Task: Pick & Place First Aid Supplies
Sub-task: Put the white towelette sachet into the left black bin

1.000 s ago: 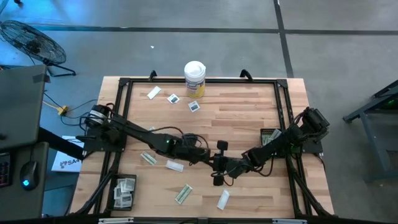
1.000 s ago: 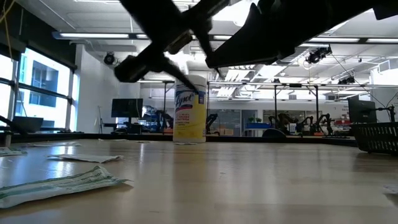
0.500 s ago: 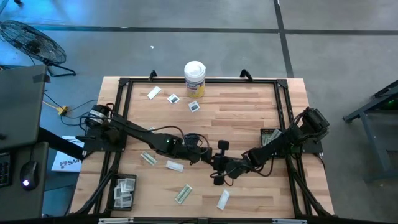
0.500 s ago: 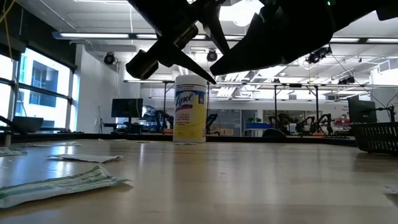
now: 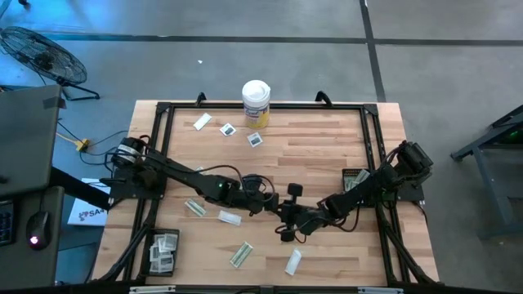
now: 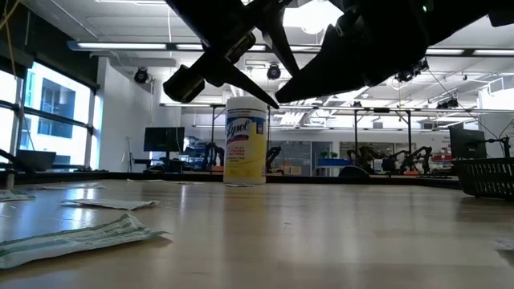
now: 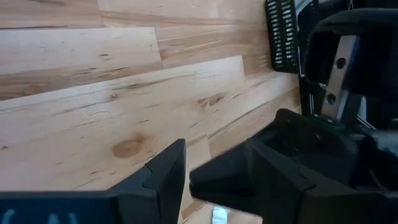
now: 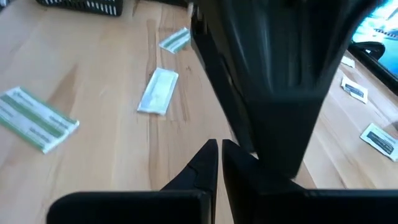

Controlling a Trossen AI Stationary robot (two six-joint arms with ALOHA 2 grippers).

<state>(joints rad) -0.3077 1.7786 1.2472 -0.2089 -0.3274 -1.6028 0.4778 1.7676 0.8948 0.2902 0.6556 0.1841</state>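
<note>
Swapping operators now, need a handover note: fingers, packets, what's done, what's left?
Left gripper: fingers open, mid-table, tip to tip with the right gripper, whose fingers are shut. No packet visible in either.
Loose packets: eight on the table, three near the far edge, four towards the front, one partly hidden beside the left arm.
Done: several stowed packets lie in the black tray at the front left corner.
Left: the eight loose ones.

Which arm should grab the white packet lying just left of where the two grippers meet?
Left, probably. The packet lies on the left arm's side of the table, close beside that arm, and the left gripper is open. The right gripper is shut and would have to reach past the left one.
</note>
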